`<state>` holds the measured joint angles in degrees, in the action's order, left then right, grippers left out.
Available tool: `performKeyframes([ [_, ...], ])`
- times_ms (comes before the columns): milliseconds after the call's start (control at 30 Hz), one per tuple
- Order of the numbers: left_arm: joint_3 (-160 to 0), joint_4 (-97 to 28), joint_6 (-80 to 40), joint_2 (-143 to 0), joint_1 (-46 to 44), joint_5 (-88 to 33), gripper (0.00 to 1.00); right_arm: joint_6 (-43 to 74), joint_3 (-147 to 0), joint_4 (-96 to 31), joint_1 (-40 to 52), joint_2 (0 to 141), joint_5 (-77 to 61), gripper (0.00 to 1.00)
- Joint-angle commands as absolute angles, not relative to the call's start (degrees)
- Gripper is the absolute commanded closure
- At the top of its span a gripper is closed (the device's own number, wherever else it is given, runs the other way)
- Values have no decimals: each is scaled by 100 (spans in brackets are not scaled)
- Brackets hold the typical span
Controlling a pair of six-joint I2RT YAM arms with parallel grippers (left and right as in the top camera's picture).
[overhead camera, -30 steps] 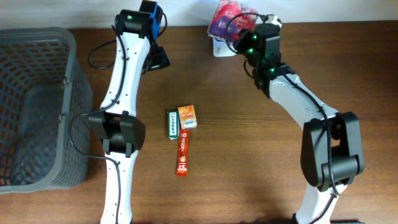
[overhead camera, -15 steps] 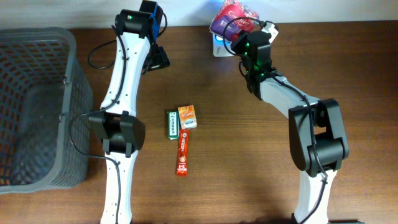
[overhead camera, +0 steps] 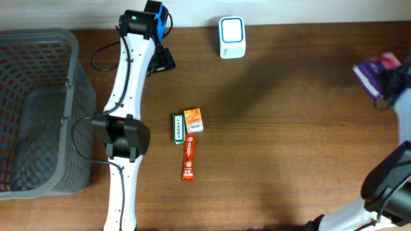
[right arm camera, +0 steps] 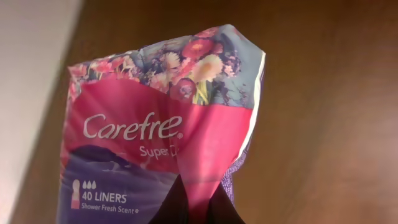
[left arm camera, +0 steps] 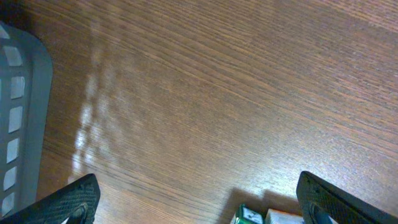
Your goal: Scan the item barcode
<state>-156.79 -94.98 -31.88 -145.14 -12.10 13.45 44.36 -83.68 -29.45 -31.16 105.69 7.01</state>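
Carry: liner pack [right arm camera: 168, 124] right of scanner [overhead camera: 231, 37] | right gripper [right arm camera: 194, 202] clamps it; left gripper [left arm camera: 202, 199] agape, empty | next, likely: pack set down at the right, released

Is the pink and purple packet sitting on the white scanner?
No, the packet is far off at the right edge of the overhead view, well apart from the white scanner at the top middle.

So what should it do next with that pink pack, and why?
Probably lower the pack to the table at the right and let go. The right gripper is shut on it, and it has just swung away from the scanner, where it hung a moment ago, so the scan looks done.
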Motion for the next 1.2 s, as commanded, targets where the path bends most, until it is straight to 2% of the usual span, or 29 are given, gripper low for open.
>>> performKeyframes([
  [0,-15655,-9507,-3142,-14355,-1225,1304,1,3389,-8368,-2956,-4034,10827,388,96],
  [100,-15655,-9507,-3142,-14355,-1225,1306,1,3173,-8368,-2849,-4421,11008,196,95],
  [200,-15655,-9507,-3140,-14355,-1225,1304,1,2947,-8368,-2552,-4508,11037,191,82],
  [233,-15655,-9507,-3142,-14355,-1225,1306,1,2515,-8368,-2493,-4501,11034,193,45],
  [267,-15655,-9504,-3140,-14355,-1225,1304,1,2335,-8370,-2530,-4504,11026,193,22],
  [300,-15655,-9507,-3140,-14355,-1225,1304,1,2274,-8370,-2665,-4545,10884,193,6],
  [433,-15655,-9507,-3142,-14355,-1225,1306,1,2290,-8372,-2792,-4604,9583,-290,1],
  [567,-15655,-9507,-3140,-14355,-1225,1304,1,2292,-8370,-3194,-4602,7924,-3754,1],
  [633,-15655,-9507,-3142,-14355,-1225,1306,1,2292,-8370,-3844,-4600,7655,-4377,1],
  [733,-15655,-9507,-3140,-14355,-1225,1304,1,2281,-8368,-5334,-4359,7706,-4436,1],
  [800,-15655,-9485,-3144,-14355,-1225,1048,1,2145,-8359,-5813,-3935,7907,-4440,1],
  [900,-15657,-9673,-3009,-14355,-1227,-357,1,1234,-8346,-6031,-2891,8311,-4307,1],
  [933,-15624,-9673,-2453,-14361,-1297,-1297,0,1243,-8346,-6029,-2480,8512,-3942,1],
  [967,-15565,-9673,-2073,-14361,-1396,-1601,2,1243,-8346,-6025,-2268,8630,-3763,1],
  [1000,-15476,-9675,-1702,-14361,-1599,-1675,6,1243,-8346,-6010,-1929,8860,-3605,1],
  [1100,-14800,-9668,-1682,-14361,-2228,-856,6,1245,-8346,-5892,-1194,9649,-3546,1],
  [1133,-14588,-9627,-1723,-14361,-2362,-582,10,1245,-8346,-5876,-985,9972,-3548,1],
  [1167,-14403,-9509,-1726,-14361,-2438,-445,20,1245,-8346,-5828,-823,10267,-3548,1],
])
